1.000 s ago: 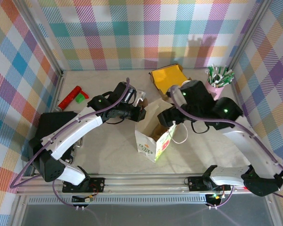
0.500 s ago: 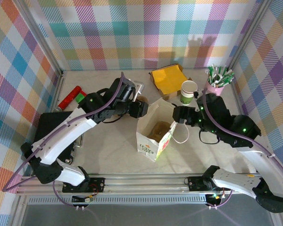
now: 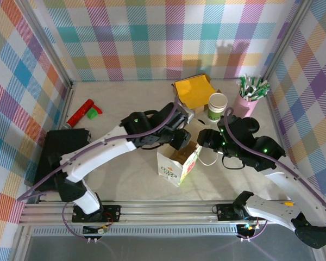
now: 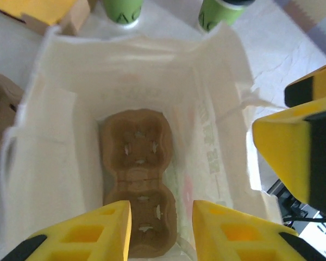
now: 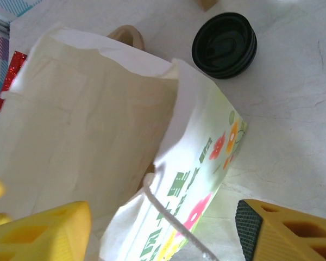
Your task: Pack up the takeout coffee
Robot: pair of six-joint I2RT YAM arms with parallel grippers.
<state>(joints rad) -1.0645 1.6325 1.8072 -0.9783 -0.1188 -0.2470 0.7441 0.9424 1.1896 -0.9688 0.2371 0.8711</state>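
From above, your left claw (image 3: 182, 139) hangs over the open mouth of the paper bag (image 3: 173, 166) in the middle of the frame. Your right claw (image 3: 202, 138) sits just right of that mouth, above the bag's cord handle (image 3: 208, 159). The paper cup (image 3: 218, 105), white on top and green below, stands uncovered up and to the right of the bag. It is between the yellow box (image 3: 194, 91) and the pink cup of sticks (image 3: 251, 95), apart from both claws.

In the left wrist view you look straight down into the bag, where a brown cardboard cup carrier (image 4: 135, 163) lies on the bottom. The left claw's yellow fingers (image 4: 87, 235) at the lower edge stand a narrow gap apart, with nothing between them. Two green cup bases (image 4: 121, 7) poke in at the top edge, just past the bag's far rim. You cannot tell which is the uncovered cup.

In the right wrist view the bag's mouth and flower-printed side cover the left and middle. A black lid (image 5: 224, 44) sits at the upper right on the table (image 5: 299, 109). The right claw's fingers (image 5: 43, 234) in the lower corners stand wide, with the printed side and cord between them. You cannot tell whether a pad touches the paper.
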